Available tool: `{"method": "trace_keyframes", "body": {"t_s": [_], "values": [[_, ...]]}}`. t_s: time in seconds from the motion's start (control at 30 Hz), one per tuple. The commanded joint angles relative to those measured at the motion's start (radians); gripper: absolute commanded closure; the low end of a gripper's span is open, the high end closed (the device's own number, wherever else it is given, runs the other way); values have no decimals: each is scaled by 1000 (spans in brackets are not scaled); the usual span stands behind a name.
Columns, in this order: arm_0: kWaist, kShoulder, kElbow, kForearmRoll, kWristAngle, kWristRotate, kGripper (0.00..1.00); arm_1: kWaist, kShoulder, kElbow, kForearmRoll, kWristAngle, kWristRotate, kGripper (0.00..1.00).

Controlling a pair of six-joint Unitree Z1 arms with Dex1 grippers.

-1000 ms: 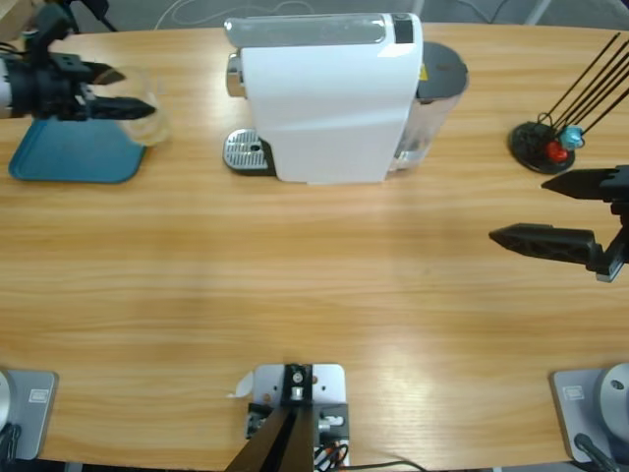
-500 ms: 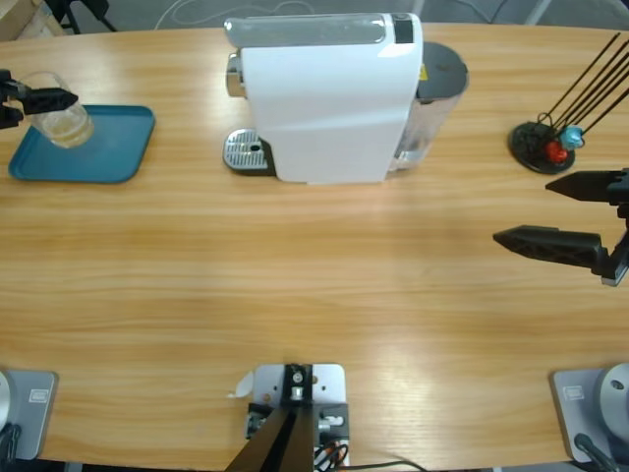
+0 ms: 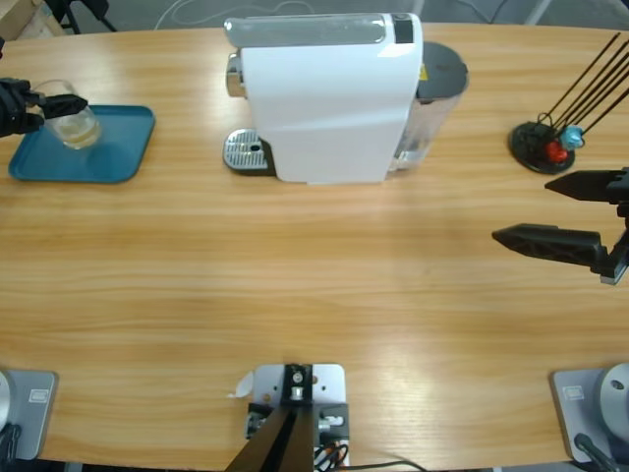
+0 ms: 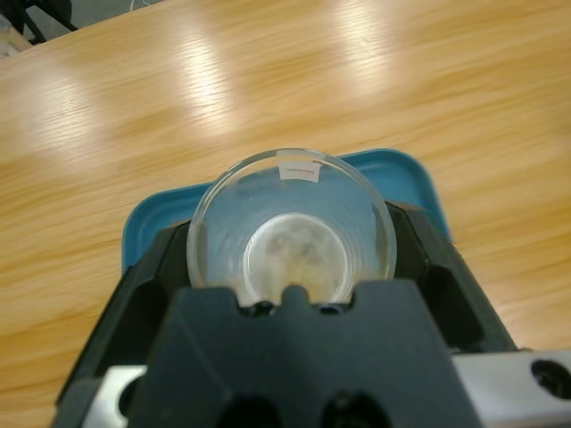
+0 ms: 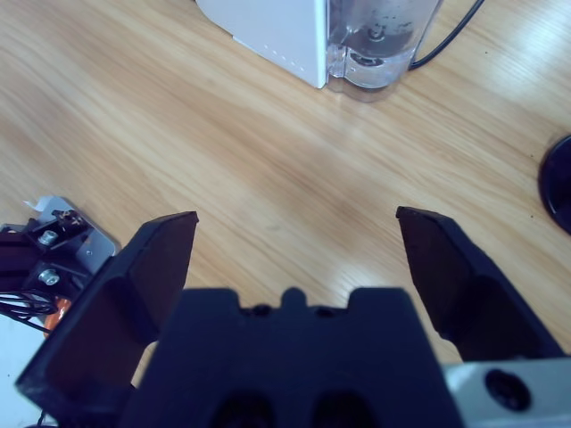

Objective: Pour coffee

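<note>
Left hand (image 3: 39, 103) pinches the tumbler (image 3: 74, 125) over the far-left tray (image 3: 118, 157); no coffee shows in it. Right hand (image 3: 560, 211) is spread.

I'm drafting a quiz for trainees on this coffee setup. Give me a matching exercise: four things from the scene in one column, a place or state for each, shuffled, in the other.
Things:
1. glass tumbler
2. blue tray
3. right gripper
4. coffee machine

Places or states:
A. open, holding nothing
B. table's far side, near the middle
C. held between the left gripper fingers
D. flat on the table beneath the glass

Pairs: 1-C, 2-D, 3-A, 4-B
</note>
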Motion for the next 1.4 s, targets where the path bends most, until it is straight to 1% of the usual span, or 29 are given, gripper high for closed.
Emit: {"method": "trace_keyframes", "body": {"t_s": [0.03, 0.27, 0.5, 0.53, 0.57, 0.6, 0.63, 0.67, 0.77, 0.9, 0.97, 1.1, 1.17, 1.23, 1.27, 1.33, 1.4], "values": [[12, 67, 33, -103, 8, -4, 1000, 1, 27, 37, -15, 6, 12, 0], [9, 84, 56, -127, 6, -5, 1000, 1, 27, 37, -15, 8, 12, 0], [8, 110, 84, -187, 7, -4, 1000, 1, 27, 36, -15, 9, 12, 0], [8, 110, 90, -197, 7, -5, 988, 1, 29, 36, -15, 9, 12, 0], [7, 112, 94, -199, 7, -5, 699, 1, 29, 36, -15, 9, 12, 0], [0, 116, 94, -199, 7, -5, 276, 1, 29, 36, -15, 9, 12, 0], [-10, 122, 96, -207, 7, -4, 73, 1, 29, 36, -15, 9, 12, 0], [-24, 125, 107, -226, 7, -4, 14, 2, 29, 36, -15, 10, 12, 0], [-34, 134, 126, -254, 6, -4, 0, 2, 30, 36, -15, 9, 12, 0], [-35, 125, 184, -368, 4, -7, 0, 2, 30, 36, -15, 9, 13, 0], [-34, 113, 209, -397, 5, -7, 0, 2, 27, 36, -15, 10, 14, 0], [-19, 29, 252, -414, 11, -5, 0, 5, 12, 37, -14, 9, 20, 0], [-20, -62, 256, -401, 15, -4, 0, 7, 17, 37, -14, 10, 24, 0], [-26, -185, 254, -335, 26, -5, 0, 7, 23, 37, -14, 9, 25, 0], [-26, -256, 246, -272, 39, -5, 0, 7, 27, 38, -14, 9, 26, 0], [-26, -425, 209, -68, 65, -5, 0, 10, 26, 38, -15, 7, 27, 0], [-54, -533, 140, 160, 64, -5, 0, 13, 27, 36, -15, 0, 27, 0]]}}
